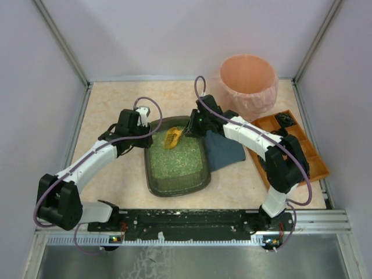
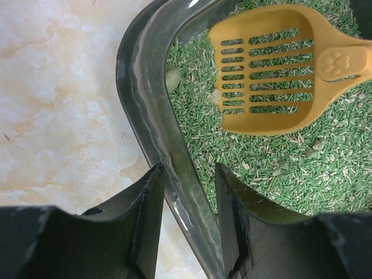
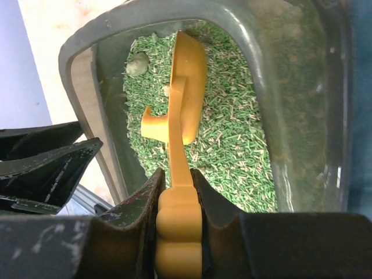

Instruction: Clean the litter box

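The litter box [image 1: 150, 174] is a dark tray of green litter in mid-table. My right gripper [image 1: 189, 129] is shut on the handle of a yellow slotted scoop [image 1: 172, 138], whose head hangs over the litter at the box's far end. In the right wrist view the right gripper [image 3: 176, 174] clamps the scoop [image 3: 186, 104] edge-on above the litter box [image 3: 279, 87]. My left gripper [image 2: 189, 171] is open astride the box's left rim [image 2: 145, 87], one finger outside and one inside. The scoop [image 2: 273, 75] hovers near a greyish clump [image 2: 172, 74] by the wall.
A round pink-lined bin [image 1: 248, 81] stands at the back right. An orange compartmented tray [image 1: 296, 145] lies along the right side. A blue cloth [image 1: 224, 151] lies under the right forearm beside the box. Bare marble-look table [image 2: 64, 104] lies left of the box.
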